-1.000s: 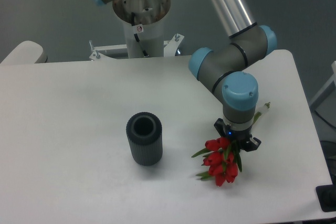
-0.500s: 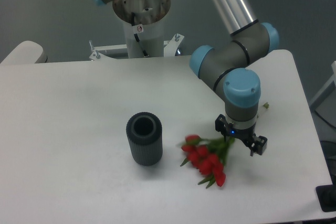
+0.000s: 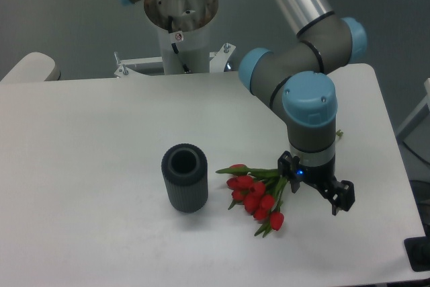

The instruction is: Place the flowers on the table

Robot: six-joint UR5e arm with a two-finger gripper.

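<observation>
The flowers, a bunch of red tulip buds with green leaves, lie on their side on the white table. Their buds point toward the front left, just right of the vase. The stems run back under my wrist, and a pale stem tip shows behind it. My gripper hangs over the stem part, its black fingers spread wide over bare table, right of the stems. The jaws stand open and I see no grip on the stems.
A dark grey ribbed cylinder vase stands upright left of the flowers. The arm's base column rises behind the table's far edge. The table's right edge lies close to my gripper.
The bunch swung from hanging under my gripper to lying flat with its buds nearer the vase. My fingers spread wider and the wrist moved forward and right.
</observation>
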